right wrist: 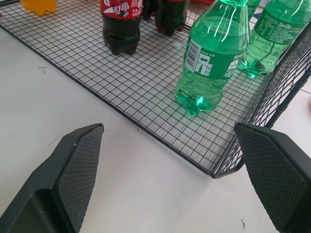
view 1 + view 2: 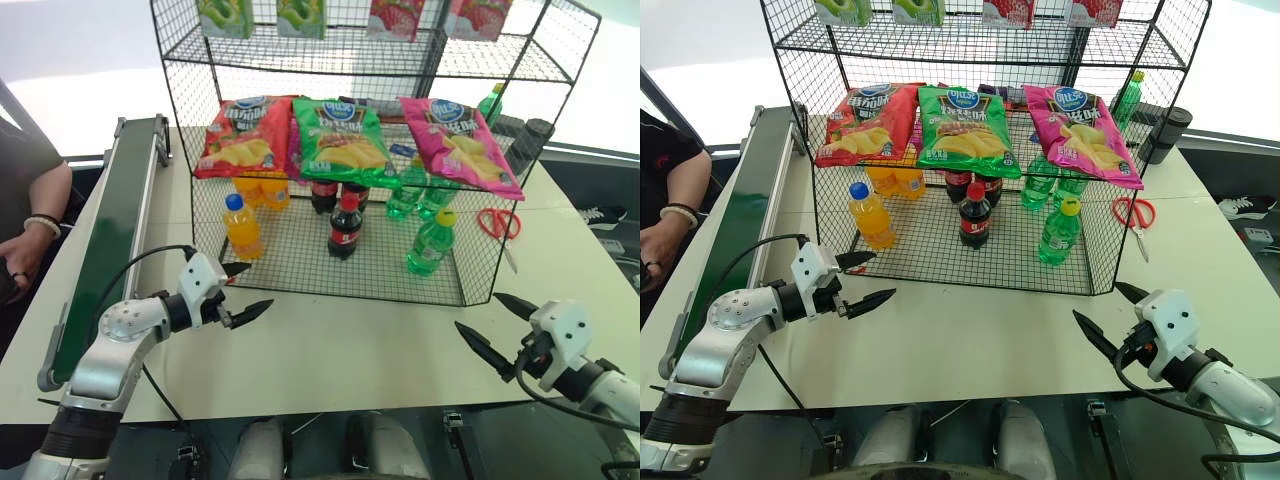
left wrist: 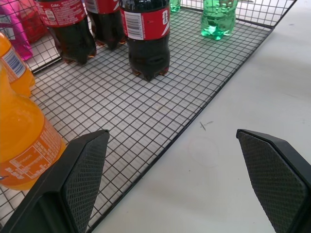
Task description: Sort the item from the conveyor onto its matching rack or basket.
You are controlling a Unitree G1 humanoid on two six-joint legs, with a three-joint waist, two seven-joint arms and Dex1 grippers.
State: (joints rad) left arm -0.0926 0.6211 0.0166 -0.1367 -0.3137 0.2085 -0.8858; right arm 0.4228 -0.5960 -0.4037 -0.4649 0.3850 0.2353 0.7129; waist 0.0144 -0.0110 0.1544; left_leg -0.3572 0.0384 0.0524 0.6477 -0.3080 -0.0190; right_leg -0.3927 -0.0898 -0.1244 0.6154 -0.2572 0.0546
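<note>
The item, a green bottle (image 2: 430,243) with a yellow cap, stands upright on the bottom tier of the black wire rack (image 2: 290,250), near its front right corner; the right wrist view shows it (image 1: 214,58) close ahead. The conveyor (image 2: 120,230) runs along the table's left side with nothing on its belt. My left gripper (image 2: 258,285) hovers open and empty just in front of the rack's front left edge, near an orange bottle. Over the table's front right, my right gripper (image 2: 478,311) is open and empty, short of the rack's right corner.
The rack also holds orange bottles (image 2: 242,228), cola bottles (image 2: 345,227), more green bottles (image 2: 410,190) and chip bags (image 2: 340,135) on a tier above. Red scissors (image 2: 498,222) lie right of the rack. A person's arm (image 2: 30,220) rests left of the conveyor.
</note>
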